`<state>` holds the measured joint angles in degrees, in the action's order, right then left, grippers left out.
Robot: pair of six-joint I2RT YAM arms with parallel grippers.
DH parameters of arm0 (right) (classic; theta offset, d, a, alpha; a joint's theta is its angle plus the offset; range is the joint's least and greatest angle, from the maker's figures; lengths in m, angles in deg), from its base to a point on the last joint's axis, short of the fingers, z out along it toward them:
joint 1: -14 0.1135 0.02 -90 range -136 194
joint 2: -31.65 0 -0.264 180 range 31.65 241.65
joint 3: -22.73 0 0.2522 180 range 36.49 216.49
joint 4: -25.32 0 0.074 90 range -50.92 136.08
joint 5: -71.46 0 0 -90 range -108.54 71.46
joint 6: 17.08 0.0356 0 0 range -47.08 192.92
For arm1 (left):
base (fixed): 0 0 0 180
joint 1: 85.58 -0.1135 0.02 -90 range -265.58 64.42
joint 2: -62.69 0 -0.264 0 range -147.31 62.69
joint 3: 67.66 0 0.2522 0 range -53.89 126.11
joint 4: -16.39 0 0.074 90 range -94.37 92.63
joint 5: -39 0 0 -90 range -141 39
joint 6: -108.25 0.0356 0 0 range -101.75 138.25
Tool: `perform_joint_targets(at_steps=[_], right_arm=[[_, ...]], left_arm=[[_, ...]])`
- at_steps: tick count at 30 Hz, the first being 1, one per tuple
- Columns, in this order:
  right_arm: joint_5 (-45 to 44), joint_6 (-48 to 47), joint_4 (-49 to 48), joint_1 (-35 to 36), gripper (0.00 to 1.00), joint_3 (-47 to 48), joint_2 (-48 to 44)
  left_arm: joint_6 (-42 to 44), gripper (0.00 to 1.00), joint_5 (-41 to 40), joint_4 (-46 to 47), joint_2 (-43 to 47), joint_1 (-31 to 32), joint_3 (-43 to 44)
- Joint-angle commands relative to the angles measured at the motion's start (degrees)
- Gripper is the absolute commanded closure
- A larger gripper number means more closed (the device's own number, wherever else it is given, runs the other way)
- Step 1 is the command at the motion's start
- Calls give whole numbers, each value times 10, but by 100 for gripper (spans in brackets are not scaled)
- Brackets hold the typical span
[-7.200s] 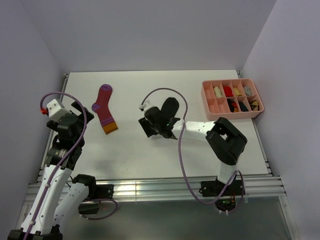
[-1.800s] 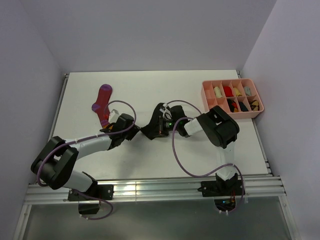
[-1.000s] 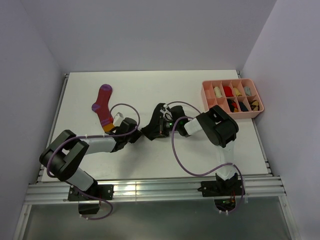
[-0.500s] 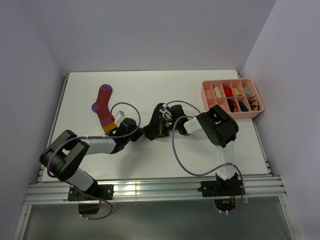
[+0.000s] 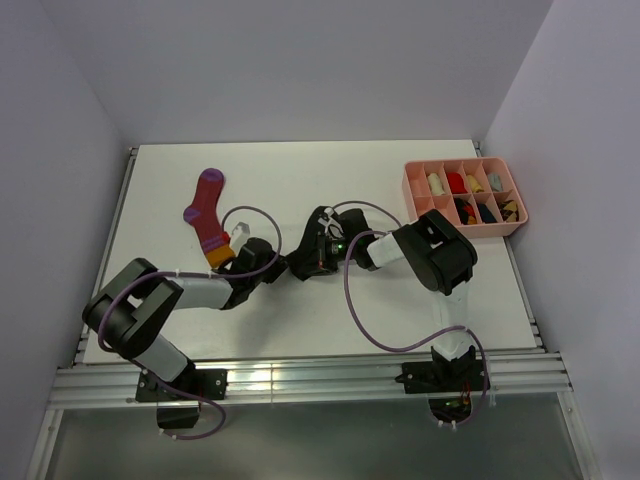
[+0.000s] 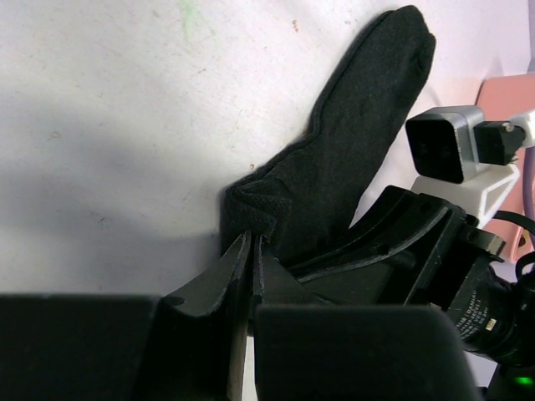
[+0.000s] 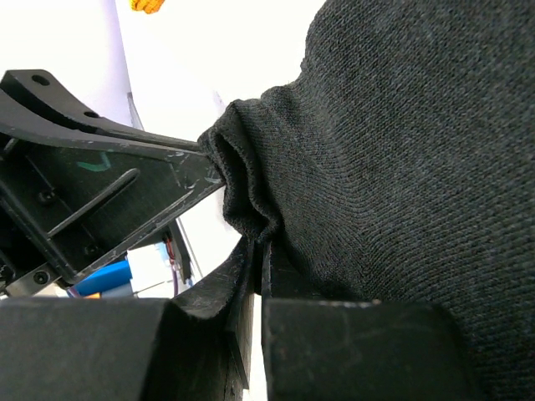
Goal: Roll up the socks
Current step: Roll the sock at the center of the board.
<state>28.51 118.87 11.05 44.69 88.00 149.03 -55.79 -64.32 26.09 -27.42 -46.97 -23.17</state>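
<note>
**Both grippers nip one black sock**

The black sock (image 6: 351,159) lies flat near the middle of the white table (image 5: 400,310). Its bunched edge sits at the fingertips of the left gripper (image 6: 251,251) and the right gripper (image 7: 255,251). Both pairs of jaws are pressed nearly together, pinching that fold from opposite sides.

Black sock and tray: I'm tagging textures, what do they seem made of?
The black sock looks like matte knitted fabric: fine knit ribs show in the right wrist view. The tray is probably moulded plastic: smooth, uniform colour, thin rigid dividers.
</note>
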Motion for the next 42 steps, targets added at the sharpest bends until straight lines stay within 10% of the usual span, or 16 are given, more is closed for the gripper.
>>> perform_joint_targets(at_steps=[1, 24, 33, 42], right_arm=[[-20, -21, 32, -4, 96, 10, 8], [-16, -27, 42, -4, 94, 12, 14], [-56, -90, 118, -2, 63, 13, -42], [-144, -214, 163, 13, 59, -36, -181]], left_arm=[[16, 90, 4, 54, -1, 4, -4], [43, 89, 18, 170, -82, 4, -22], [26, 92, 20, 150, -119, 4, -23], [31, 95, 23, 127, -124, 4, -9]])
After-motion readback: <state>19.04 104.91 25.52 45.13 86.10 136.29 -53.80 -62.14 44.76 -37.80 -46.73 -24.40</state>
